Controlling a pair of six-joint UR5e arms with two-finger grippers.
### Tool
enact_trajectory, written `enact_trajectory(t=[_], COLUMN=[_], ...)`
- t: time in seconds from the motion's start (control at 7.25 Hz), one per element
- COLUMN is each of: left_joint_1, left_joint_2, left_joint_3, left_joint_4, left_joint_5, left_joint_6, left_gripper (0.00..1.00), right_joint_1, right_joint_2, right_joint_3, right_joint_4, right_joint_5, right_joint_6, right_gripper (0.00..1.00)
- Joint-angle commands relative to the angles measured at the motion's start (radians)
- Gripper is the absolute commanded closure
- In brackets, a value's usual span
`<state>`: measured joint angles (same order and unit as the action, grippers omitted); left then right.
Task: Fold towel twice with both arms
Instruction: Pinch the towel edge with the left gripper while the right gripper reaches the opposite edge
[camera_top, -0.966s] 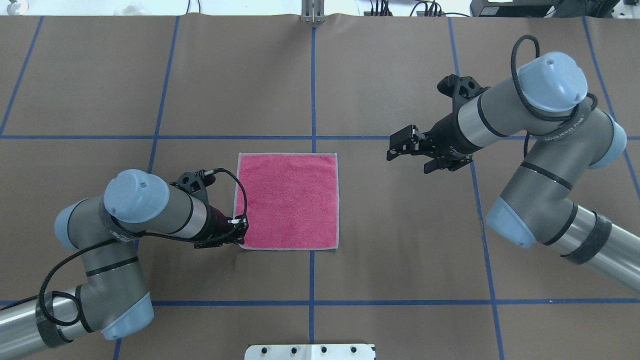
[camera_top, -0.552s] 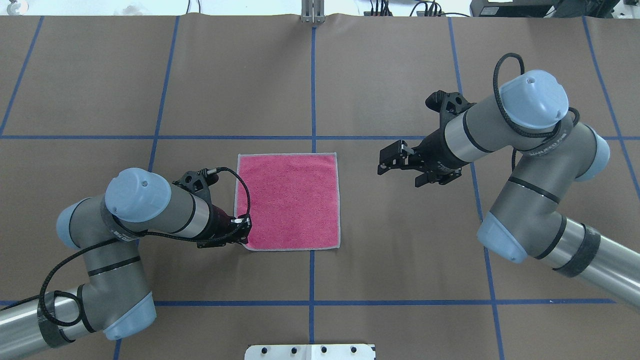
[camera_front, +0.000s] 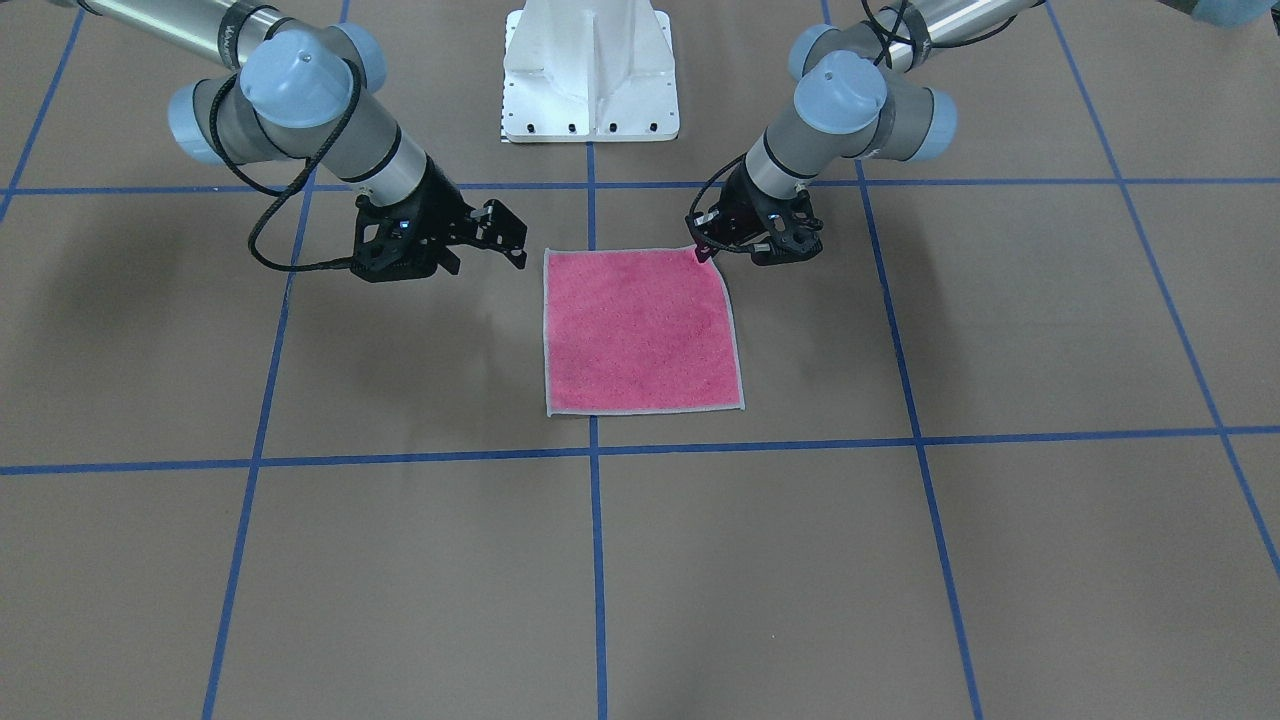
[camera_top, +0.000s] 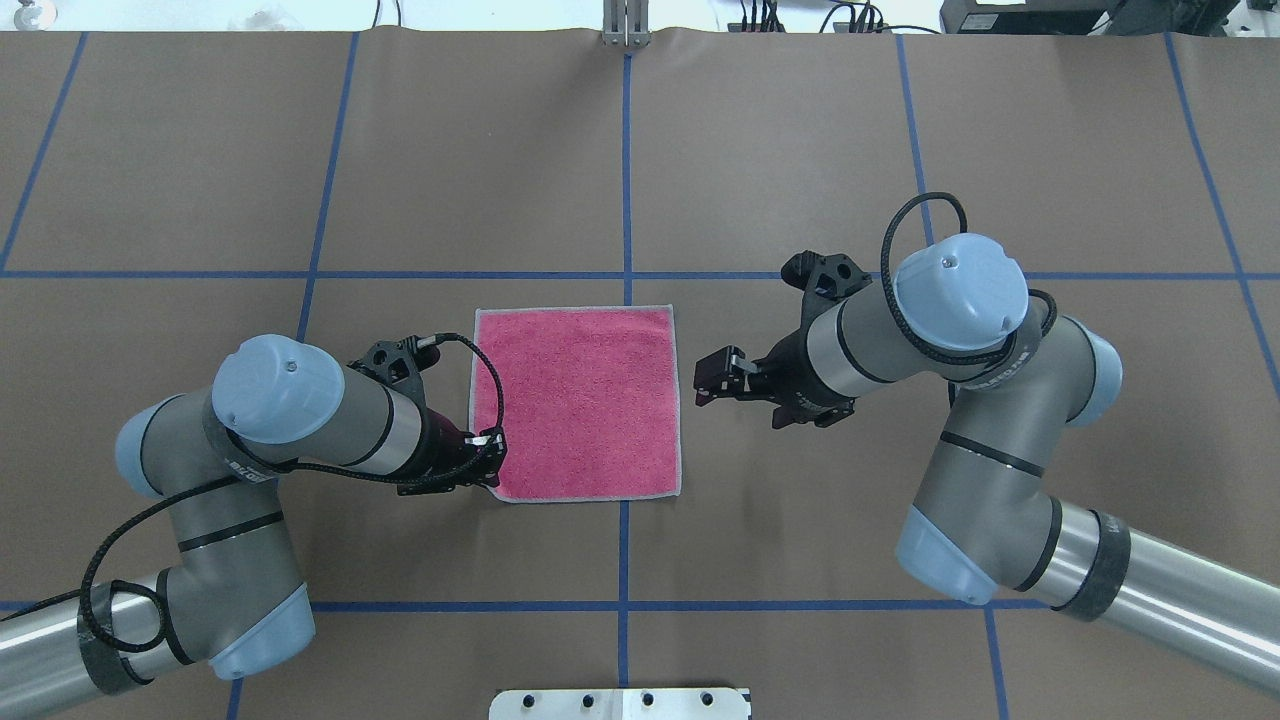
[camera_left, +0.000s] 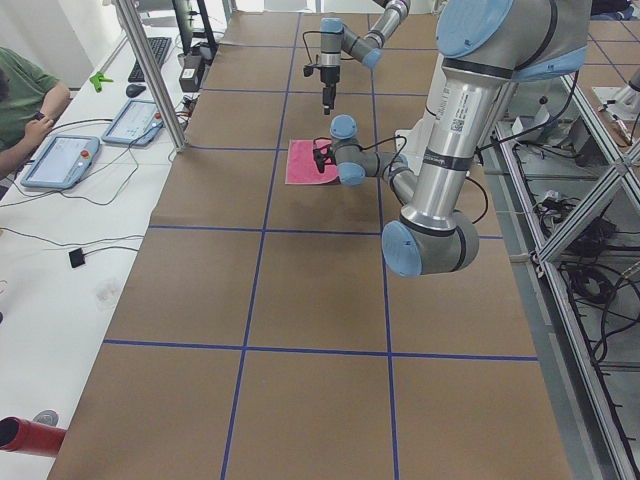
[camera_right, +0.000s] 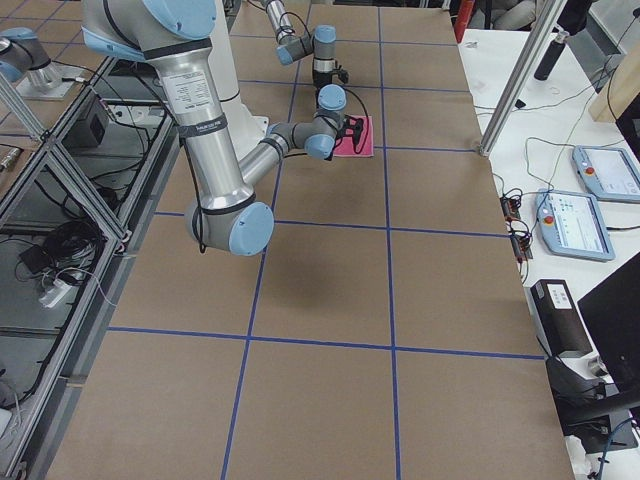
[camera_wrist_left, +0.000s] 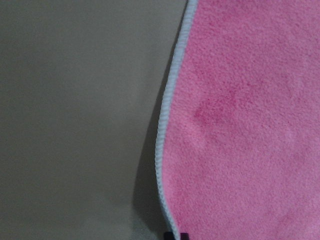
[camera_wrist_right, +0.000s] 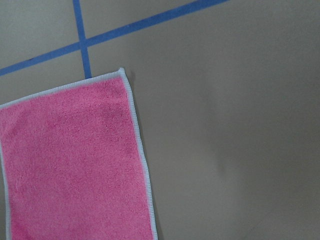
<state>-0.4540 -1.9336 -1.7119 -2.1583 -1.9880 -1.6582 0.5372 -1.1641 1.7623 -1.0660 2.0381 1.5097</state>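
Barely begun, both folds left: pinching 7 o'clock corner of flat towel (camera_top: 580, 400) with left hand (camera_top: 492, 478), hovering right hand (camera_top: 703, 383) agape beside its 3 o'clock edge.

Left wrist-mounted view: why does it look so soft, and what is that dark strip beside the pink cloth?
Left wrist-mounted view: the towel is seen from very close, so its pile looks soft; the strip is probably shadow beside its edging. Exterior front-facing view: sharper, with faint arm shadows on the table.
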Motion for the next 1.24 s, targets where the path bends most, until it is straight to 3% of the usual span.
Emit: enact_trajectory(t=[0.0, 0.55, 0.97, 1.1], left_joint_1=[0.000, -0.002, -0.003, -0.003], left_joint_2=[-0.005, -0.012, -0.010, -0.008], left_joint_3=[0.000, -0.005, -0.011, -0.011], left_joint_4=[-0.003, -0.003, -0.003, -0.003], left_joint_5=[0.000, 0.000, 0.000, 0.000], left_joint_6=[0.000, 0.000, 0.000, 0.000], left_gripper=[1.00, 1.00, 1.00, 1.00], right_joint_1=[-0.080, -0.132, -0.144, -0.146], right_joint_2=[0.030, 0.072, 0.078, 0.080], right_joint_3=[-0.015, -0.098, -0.109, -0.109], right_joint_4=[-0.002, -0.002, -0.002, -0.002], right_joint_5=[-0.074, -0.122, -0.134, -0.134], right_joint_6=[0.035, 0.040, 0.043, 0.043], right_gripper=[0.03, 0.08, 0.15, 0.21])
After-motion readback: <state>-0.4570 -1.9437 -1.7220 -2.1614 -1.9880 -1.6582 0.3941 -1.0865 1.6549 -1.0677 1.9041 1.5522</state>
